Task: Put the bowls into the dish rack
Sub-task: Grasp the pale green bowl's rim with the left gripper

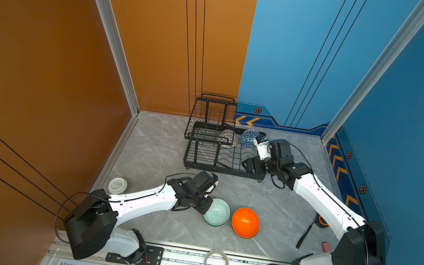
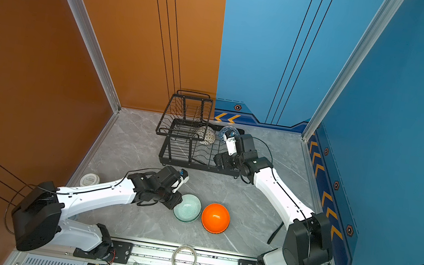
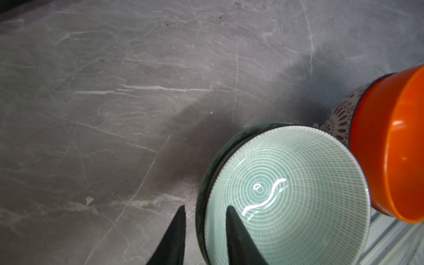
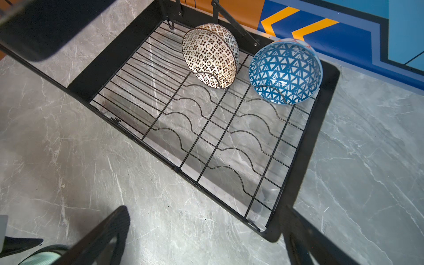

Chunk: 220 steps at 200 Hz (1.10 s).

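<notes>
A mint maze-patterned bowl [image 1: 217, 212] [image 3: 286, 190] sits nested in a darker bowl [image 3: 202, 206] on the table. My left gripper [image 1: 207, 209] [image 3: 206, 207] is narrowed over their near rim, one finger inside and one outside. Beside them, an orange bowl [image 1: 245, 222] [image 3: 394, 142] rests in a white dark-dotted bowl [image 3: 339, 121]. The black dish rack [image 1: 222, 172] [image 4: 325, 114] holds a lattice bowl [image 1: 228, 138] [image 4: 211, 55] and a blue triangle bowl [image 1: 248, 138] [image 4: 284, 71] on edge at the back of its lower tray. My right gripper [image 1: 250, 166] [image 4: 206, 229] hangs open over the tray's front corner, holding nothing.
A white lidded jar [image 1: 117, 185] stands by the left wall. A tape ring [image 1: 216, 263] lies on the front rail. A black tool [image 1: 303, 236] and a pink item [image 1: 325, 246] lie near the right arm's base. The rack's raised upper basket [image 1: 211, 119] is at the back left.
</notes>
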Available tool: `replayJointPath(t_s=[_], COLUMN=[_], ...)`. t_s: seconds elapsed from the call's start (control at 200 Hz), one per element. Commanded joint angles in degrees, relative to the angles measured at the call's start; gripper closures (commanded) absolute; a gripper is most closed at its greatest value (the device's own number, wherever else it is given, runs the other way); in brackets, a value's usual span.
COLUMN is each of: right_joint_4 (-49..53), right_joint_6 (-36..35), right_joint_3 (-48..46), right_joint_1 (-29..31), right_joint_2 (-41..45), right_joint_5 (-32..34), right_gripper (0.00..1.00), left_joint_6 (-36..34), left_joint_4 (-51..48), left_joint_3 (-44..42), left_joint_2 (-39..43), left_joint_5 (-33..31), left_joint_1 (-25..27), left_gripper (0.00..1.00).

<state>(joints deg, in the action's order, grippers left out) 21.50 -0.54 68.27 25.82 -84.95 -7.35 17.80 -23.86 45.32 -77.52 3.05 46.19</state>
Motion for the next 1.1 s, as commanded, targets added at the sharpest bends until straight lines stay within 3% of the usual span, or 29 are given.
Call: replayJointPath(t_s=[0.0, 0.426, 1.097], right_joint_4=[0.66, 0.66, -0.05], right_joint_6=[0.49, 0.27, 0.07], right_joint_3=[-0.93, -1.19, -2.82], right_joint_1=[-0.41, -0.78, -1.65], right_joint_2=[0.82, 0.04, 0.7], right_joint_5=[-0.61, -0.76, -1.35], right_gripper=[0.0, 0.0, 0.0], left_joint_6=[-0.31, -0.42, -1.63], left_joint_4=[-0.93, -1.84, -7.75], left_joint_3=[0.85, 1.45, 5.1], left_joint_2=[-0.42, -0.54, 2.04], left_joint_5=[-1.29, -1.8, -5.26], left_joint_1=[0.48, 0.52, 0.81], left_gripper=[0.74, 0.88, 0.93])
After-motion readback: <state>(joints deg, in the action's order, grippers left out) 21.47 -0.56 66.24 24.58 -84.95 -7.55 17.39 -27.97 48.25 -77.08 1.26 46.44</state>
